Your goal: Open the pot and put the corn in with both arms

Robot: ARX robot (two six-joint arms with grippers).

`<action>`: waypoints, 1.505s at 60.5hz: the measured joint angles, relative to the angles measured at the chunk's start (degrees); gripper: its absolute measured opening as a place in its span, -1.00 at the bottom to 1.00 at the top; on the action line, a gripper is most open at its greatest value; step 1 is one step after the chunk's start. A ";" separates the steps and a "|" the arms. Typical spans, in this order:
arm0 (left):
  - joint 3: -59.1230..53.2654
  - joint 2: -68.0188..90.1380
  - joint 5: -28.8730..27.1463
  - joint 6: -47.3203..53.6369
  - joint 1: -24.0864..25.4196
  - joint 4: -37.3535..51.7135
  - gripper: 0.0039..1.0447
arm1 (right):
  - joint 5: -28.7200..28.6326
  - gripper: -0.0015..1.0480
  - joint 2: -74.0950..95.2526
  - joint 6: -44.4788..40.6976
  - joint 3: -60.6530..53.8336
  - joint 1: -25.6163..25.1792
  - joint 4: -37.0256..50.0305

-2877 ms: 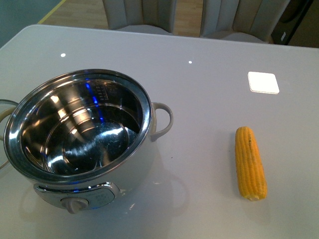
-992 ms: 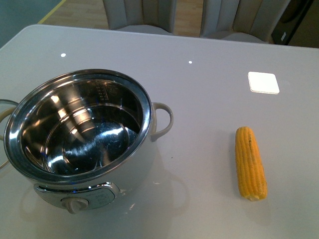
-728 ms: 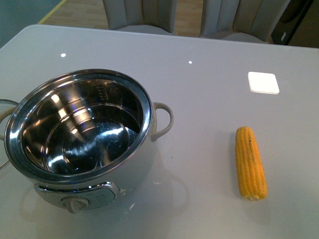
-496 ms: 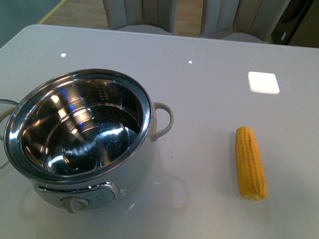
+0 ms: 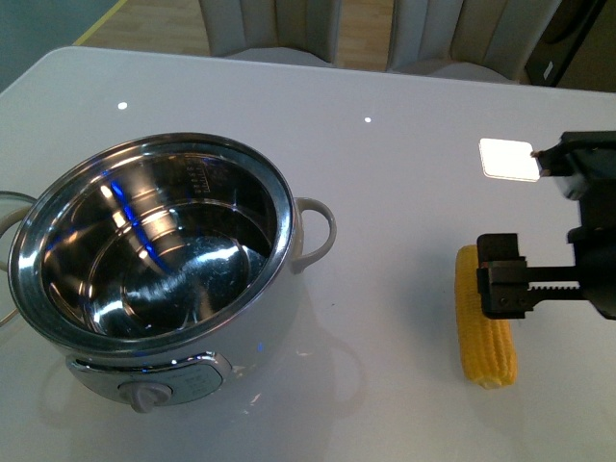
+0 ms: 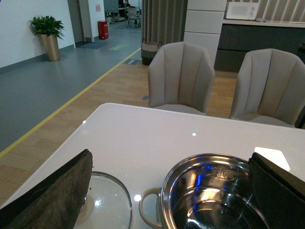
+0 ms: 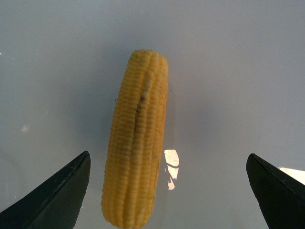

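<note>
The pot (image 5: 154,260) stands open at the table's left, its steel inside bare and its knob panel facing me. It also shows in the left wrist view (image 6: 214,195). The corn (image 5: 484,327) lies on the table at the right. My right gripper (image 5: 539,279) reaches in from the right edge, open, just above the corn's far half. In the right wrist view the corn (image 7: 138,143) lies between the spread fingers, nearer one of them, untouched. My left gripper (image 6: 167,210) is open on the near side of the pot and is out of the front view.
A glass lid (image 6: 107,202) lies flat on the table beside the pot's handle. A bright white square (image 5: 508,159) shows on the table beyond the corn. Two grey chairs (image 6: 181,76) stand behind the far edge.
My right gripper has come into the front view from the right and now hangs over the corn. The pot and the corn have not moved.
</note>
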 joint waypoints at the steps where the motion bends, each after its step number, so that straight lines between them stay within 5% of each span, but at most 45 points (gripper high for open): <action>1: 0.00 0.00 -0.02 0.00 0.00 0.00 0.88 | 0.07 0.83 0.57 -0.11 0.37 0.02 0.04; 47: 0.00 0.00 0.00 0.00 0.00 0.00 0.88 | -1.86 0.83 18.43 0.28 9.53 1.70 -0.74; 68: 0.00 0.00 -0.02 0.00 0.00 0.00 0.88 | -1.40 -0.19 19.15 0.96 9.66 2.05 -1.40; 91: 0.00 0.00 -0.02 0.00 0.00 0.00 0.88 | -5.51 -0.54 11.85 5.64 8.35 1.33 2.40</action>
